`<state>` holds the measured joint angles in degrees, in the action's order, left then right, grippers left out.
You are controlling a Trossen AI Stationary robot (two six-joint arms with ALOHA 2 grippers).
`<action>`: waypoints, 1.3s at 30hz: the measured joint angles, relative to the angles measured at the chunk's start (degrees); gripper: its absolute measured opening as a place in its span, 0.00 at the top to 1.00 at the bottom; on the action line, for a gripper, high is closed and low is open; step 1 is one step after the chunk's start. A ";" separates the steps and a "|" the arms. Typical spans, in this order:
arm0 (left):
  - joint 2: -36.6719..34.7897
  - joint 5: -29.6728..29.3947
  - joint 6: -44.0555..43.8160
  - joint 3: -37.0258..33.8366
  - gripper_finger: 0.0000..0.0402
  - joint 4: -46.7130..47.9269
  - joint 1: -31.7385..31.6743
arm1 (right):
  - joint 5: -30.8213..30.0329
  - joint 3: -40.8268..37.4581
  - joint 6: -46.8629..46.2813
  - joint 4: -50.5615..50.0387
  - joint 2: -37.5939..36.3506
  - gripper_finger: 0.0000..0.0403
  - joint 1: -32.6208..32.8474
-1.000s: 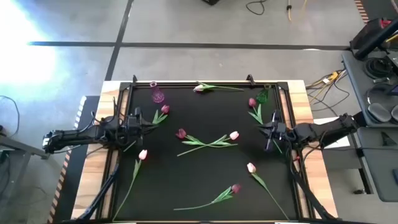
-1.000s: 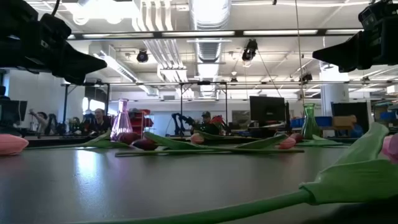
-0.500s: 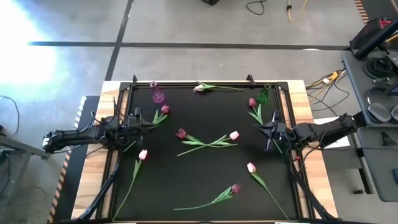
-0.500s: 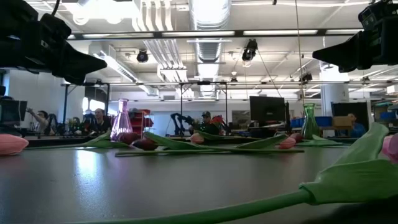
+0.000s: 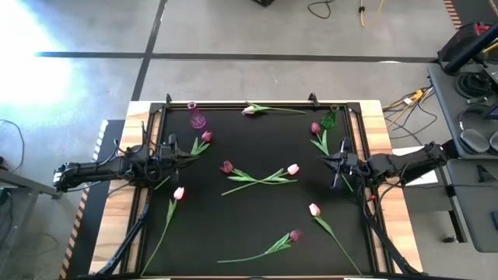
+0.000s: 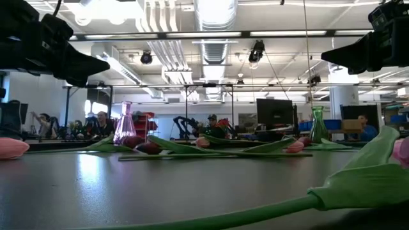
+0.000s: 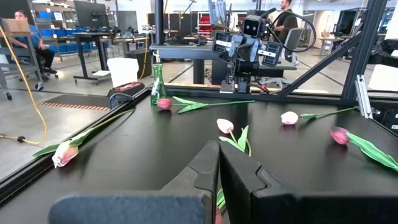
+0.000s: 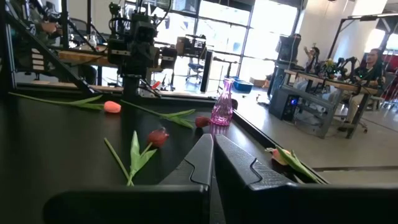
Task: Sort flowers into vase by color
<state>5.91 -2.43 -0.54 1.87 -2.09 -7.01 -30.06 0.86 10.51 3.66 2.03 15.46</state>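
The left end effector (image 5: 173,149) hovers closed and empty above its side of the black counter (image 5: 257,225), and the right end effector (image 5: 334,166) mirrors it opposite, also pressed shut with nothing held. No flower is in a vase yet, so sorting looks barely begun.

Nearest the left end effector lie a dark magenta tulip (image 5: 206,137), just beside its tip, and a pale tulip (image 5: 179,193) a little nearer the front edge. Farther toward the back corner stands the pink vase (image 5: 196,117). Close to the right end effector a magenta tulip (image 5: 316,128) lies beside the green vase (image 5: 330,119); a pale one (image 5: 314,209) sits toward the front. Between the arms lie a crossed pair, magenta (image 5: 226,166) and pale (image 5: 292,169), their stems overlapping. Farthest off are a pale tulip (image 5: 250,110) at the back edge and a magenta one (image 5: 295,235) at the front.

To do the first pick well, I judge each end effector should open before descending, take a stem rather than a head, and start with the isolated flowers, leaving the tangled pair.

The high view alone gives the full layout. The low view shows both vases upright, which the overhead cannot confirm. The left wrist view (image 7: 217,165) shows its fingers meeting, as does the right wrist view (image 8: 213,155).
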 joint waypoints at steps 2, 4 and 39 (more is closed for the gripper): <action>0.02 0.00 0.00 0.00 1.00 0.00 0.00 | -0.01 -0.01 0.00 0.00 0.00 0.98 0.00; 0.02 -0.01 0.00 0.00 1.00 0.00 0.00 | 0.00 -0.01 0.01 0.00 0.01 0.98 0.00; 0.01 0.00 0.00 0.00 1.00 0.00 0.02 | -0.04 -0.10 5.18 9.89 0.01 0.98 -0.02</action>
<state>5.92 -2.43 -0.54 1.87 -2.09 -6.98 -30.11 0.76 15.69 13.55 2.04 15.44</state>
